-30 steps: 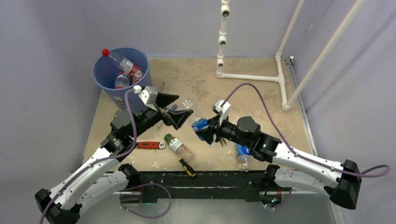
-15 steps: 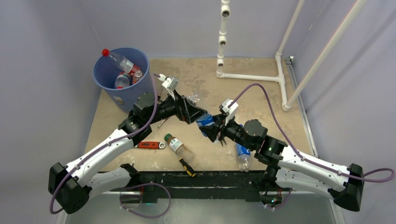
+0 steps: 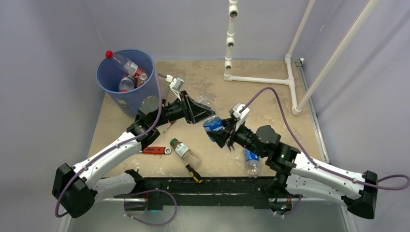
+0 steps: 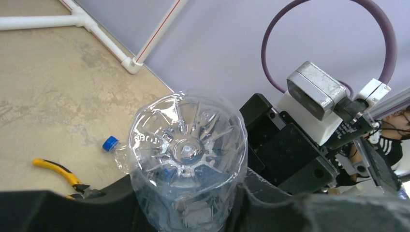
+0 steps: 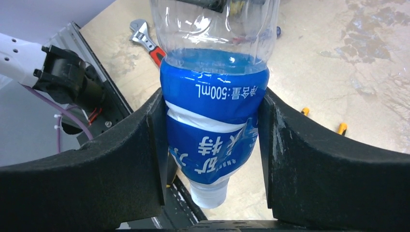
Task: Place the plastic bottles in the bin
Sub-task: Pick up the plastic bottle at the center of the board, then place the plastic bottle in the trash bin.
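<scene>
A blue-labelled bottle (image 5: 212,125) is pinched across its label by the right tool (image 5: 211,111). It is held in the air above the middle of the table (image 3: 270,101), well apart from the bin (image 3: 112,94) at the far left corner. The clear base of that bottle is seen between the fingers of the left tool (image 3: 199,111). Those fingers are pressed onto it. A hand-over toward the bin side is judged to be in hand — not completed.

Several binned bottles (image 3: 126,72) are noted inside the bin, one with a red cap leaning on the rim. Two are left on the table — a green-capped bottle (image 3: 183,151), lying between a red wrench (image 3: 155,150) and a yellow screwdriver (image 3: 193,171), and a half-hidden bottle (image 3: 251,163) under the right arm.
</scene>
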`<state>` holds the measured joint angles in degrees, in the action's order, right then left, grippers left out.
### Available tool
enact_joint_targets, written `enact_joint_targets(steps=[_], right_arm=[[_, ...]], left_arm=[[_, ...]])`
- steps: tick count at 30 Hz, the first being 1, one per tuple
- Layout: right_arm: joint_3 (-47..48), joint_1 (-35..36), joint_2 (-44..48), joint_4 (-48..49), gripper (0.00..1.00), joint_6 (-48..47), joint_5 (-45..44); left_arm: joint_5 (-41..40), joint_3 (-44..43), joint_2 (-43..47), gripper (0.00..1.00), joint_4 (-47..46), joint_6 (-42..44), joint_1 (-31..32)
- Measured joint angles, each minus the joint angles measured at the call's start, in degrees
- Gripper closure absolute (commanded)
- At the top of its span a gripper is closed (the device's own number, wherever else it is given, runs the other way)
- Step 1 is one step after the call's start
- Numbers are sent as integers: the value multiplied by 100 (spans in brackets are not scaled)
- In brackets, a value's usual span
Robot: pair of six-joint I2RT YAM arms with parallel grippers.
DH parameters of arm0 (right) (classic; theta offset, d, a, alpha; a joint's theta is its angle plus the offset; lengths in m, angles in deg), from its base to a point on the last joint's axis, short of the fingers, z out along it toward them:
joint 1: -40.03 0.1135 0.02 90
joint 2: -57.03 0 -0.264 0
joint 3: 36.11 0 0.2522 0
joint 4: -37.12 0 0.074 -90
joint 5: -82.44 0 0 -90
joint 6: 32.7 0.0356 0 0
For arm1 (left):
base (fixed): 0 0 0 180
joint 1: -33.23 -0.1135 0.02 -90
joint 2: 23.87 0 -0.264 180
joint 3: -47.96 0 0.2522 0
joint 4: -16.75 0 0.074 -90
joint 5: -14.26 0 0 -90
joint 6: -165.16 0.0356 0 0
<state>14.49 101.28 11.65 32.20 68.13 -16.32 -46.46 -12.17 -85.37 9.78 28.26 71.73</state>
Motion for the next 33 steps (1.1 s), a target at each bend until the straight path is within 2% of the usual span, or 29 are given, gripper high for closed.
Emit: enact_joint_targets(steps=[5, 9, 17, 24, 29, 33], right_arm=[[0, 55, 2, -37, 13, 35, -72], [0, 85, 70, -63, 1, 118, -92], [-2, 98, 1038, 420, 1, 734, -236], [-389, 98, 1888, 1746, 7, 1248, -417], [-636, 98, 1751, 2505, 14, 1526, -514], [-638, 98, 1338, 2968, 20, 1703, -525]], left_arm=[[44, 116, 4, 89, -238, -4, -11], [-81, 184, 170, 98, -236, -2, -4], [-1141, 496, 1088, 100, -859, -72, 15], [-2573, 739, 1578, 100, -2061, -623, 15], [-3193, 1137, 1497, 100, -2955, -1388, 15], [-3401, 1303, 1388, 100, -3320, -1860, 15]])
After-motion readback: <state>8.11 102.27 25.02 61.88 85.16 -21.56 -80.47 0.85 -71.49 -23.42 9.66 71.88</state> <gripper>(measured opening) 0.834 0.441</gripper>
